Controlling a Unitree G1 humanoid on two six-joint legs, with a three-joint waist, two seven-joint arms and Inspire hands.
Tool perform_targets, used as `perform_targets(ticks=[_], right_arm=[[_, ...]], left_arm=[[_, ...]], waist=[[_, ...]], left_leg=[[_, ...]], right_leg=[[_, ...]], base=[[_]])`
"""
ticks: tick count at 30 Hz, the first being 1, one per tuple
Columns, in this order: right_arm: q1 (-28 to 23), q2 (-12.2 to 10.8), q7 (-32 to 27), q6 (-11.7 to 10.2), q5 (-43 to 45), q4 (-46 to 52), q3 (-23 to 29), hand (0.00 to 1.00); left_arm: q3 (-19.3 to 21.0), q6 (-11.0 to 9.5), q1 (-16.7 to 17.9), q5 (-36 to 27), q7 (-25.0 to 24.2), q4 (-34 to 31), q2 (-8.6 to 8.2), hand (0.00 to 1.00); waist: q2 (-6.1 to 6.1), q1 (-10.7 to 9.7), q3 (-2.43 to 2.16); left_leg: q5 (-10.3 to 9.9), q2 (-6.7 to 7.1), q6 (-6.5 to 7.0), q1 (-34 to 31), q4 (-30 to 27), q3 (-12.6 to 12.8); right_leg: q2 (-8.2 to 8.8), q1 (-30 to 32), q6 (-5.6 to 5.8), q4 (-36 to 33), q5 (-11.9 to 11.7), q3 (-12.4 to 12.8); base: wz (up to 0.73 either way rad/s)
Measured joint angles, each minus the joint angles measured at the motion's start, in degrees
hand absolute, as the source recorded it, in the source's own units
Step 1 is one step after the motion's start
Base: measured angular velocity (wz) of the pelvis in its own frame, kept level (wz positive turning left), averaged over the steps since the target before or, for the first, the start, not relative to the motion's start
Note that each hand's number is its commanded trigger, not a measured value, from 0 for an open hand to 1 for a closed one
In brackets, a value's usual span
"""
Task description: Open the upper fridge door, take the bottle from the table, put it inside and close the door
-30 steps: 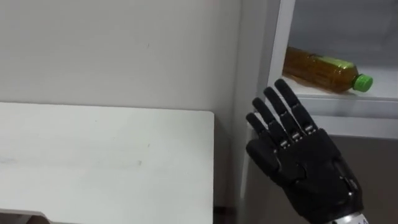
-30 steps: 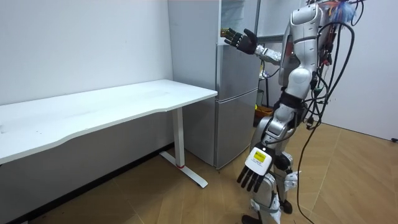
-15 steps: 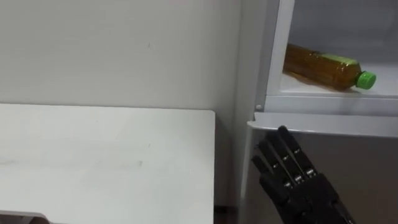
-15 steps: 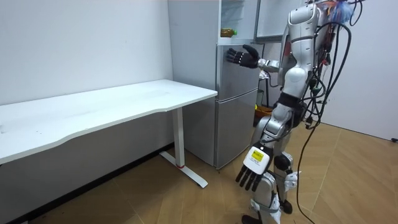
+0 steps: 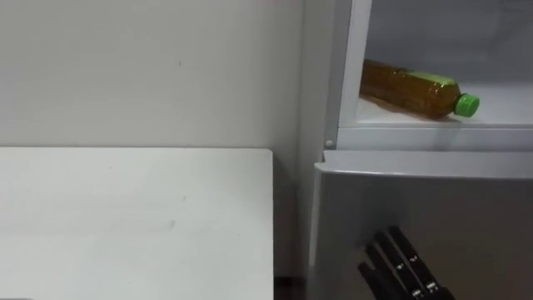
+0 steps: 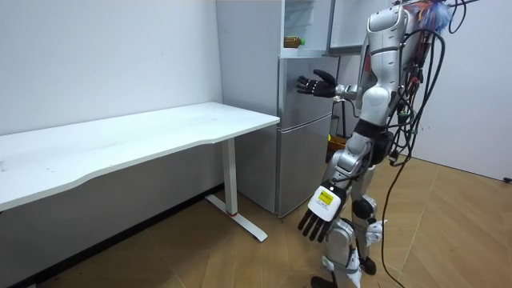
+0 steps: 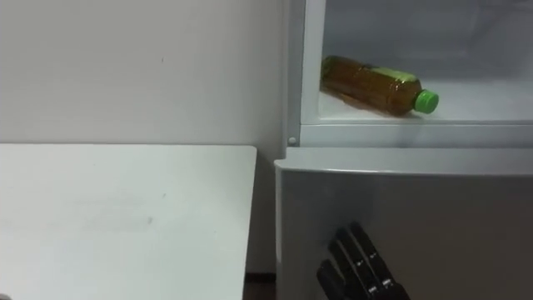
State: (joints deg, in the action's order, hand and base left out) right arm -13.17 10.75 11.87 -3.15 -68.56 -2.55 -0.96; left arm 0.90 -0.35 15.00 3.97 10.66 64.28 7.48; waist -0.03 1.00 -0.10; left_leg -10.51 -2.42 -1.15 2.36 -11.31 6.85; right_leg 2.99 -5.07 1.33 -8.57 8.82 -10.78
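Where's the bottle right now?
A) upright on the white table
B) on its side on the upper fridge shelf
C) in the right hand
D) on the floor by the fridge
B: the bottle lies on its side on the upper fridge shelf, green cap toward the view's right; the right hand, open and holding nothing, is down in front of the lower door.

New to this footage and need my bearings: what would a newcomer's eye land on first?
The amber bottle with a green cap stands out first, lying on its side in the open upper fridge. Below it, the dark right hand, fingers straight, is held before the closed lower door. A white table stands left of the fridge; the left hand hangs open by the robot's leg.
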Motion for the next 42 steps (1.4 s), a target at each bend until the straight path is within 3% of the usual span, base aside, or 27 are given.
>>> perform_targets(ticks=[4, 10, 16, 22, 26, 34, 40, 42], right_arm=[[-0.9, 0.0, -2.0, -0.1, 0.2, -3.3, 2.4, 0.0], [-3.7, 0.1, -8.2, -1.0, 2.7, -6.2, 5.1, 0.0], [-3.7, 0.1, -12.5, -1.3, 5.6, -6.8, 7.2, 0.0], [-3.7, 0.0, -19.3, -1.9, 6.8, -14.1, 9.1, 0.0], [-3.5, 0.1, -24.8, -1.9, 8.5, -20.0, 13.0, 0.0], [-3.0, 0.2, -34.1, -2.0, 8.5, -21.4, 20.9, 0.0], [-1.3, 1.2, -41.4, -2.3, 7.5, -21.0, 26.4, 0.0], [-0.4, 2.4, -44.2, -2.3, 7.7, -21.0, 28.2, 0.0]], left_arm=[[0.1, 0.0, 0.2, -0.1, 0.5, -0.1, 0.13, 0.0], [0.3, 0.0, 0.4, -0.1, 1.6, -0.1, 0.09, 0.0], [1.1, -0.1, 0.7, 0.0, 1.6, -0.1, 0.11, 0.0], [1.4, 0.0, 2.2, 0.0, 1.6, -2.4, 0.12, 0.0], [3.8, 0.0, 2.3, 0.0, 1.6, -3.9, 0.28, 0.0], [7.5, 0.1, 2.4, -0.1, 1.2, -4.7, 0.76, 0.0], [8.6, 0.7, 3.8, -1.3, 1.0, -4.9, 0.9, 0.0], [10.2, 0.9, 3.9, -1.8, 1.0, -5.4, 0.9, 0.0]], waist=[[0.21, -1.1, -0.29], [0.14, -1.5, -0.26], [-0.49, -2.8, 0.01], [-1.86, -3.5, -0.23], [-2.35, -3.9, -0.21], [-3.08, -4.7, 0.08], [-3.93, -5.7, 0.15], [-4.07, -5.7, 0.21]], left_leg=[[0.0, 0.0, 0.01, 0.0, 0.0, 0.2], [0.0, -0.01, 0.02, 0.4, 0.5, 1.0], [0.0, 0.01, 0.02, 0.5, 0.9, 1.1], [0.0, 0.13, 0.01, 1.2, 1.7, 1.2], [0.0, 0.15, 0.01, 1.3, 1.8, 1.3], [0.0, 0.12, -0.01, 2.2, 2.6, 2.0], [0.0, 0.2, -0.06, 2.1, 2.7, 2.1], [0.0, 0.19, -0.06, 2.1, 2.9, 2.3]], right_leg=[[0.06, 0.0, 0.04, 0.0, 0.1, 0.1], [0.04, 0.2, 0.07, -0.1, 0.1, 0.9], [0.01, 0.3, 0.11, 0.0, 0.2, 1.3], [0.03, 0.1, 0.21, 0.1, 0.5, 1.3], [0.04, 0.2, 0.23, 0.1, 0.5, 1.4], [0.04, 0.0, 0.28, -0.2, 1.1, 2.1], [0.03, 0.2, 0.3, -0.1, 1.1, 2.1], [0.01, 0.4, 0.3, -0.1, 1.1, 2.4]], base=[[0.0], [-0.07], [-0.02], [0.0], [-0.01], [-0.03], [0.0], [-0.04]])
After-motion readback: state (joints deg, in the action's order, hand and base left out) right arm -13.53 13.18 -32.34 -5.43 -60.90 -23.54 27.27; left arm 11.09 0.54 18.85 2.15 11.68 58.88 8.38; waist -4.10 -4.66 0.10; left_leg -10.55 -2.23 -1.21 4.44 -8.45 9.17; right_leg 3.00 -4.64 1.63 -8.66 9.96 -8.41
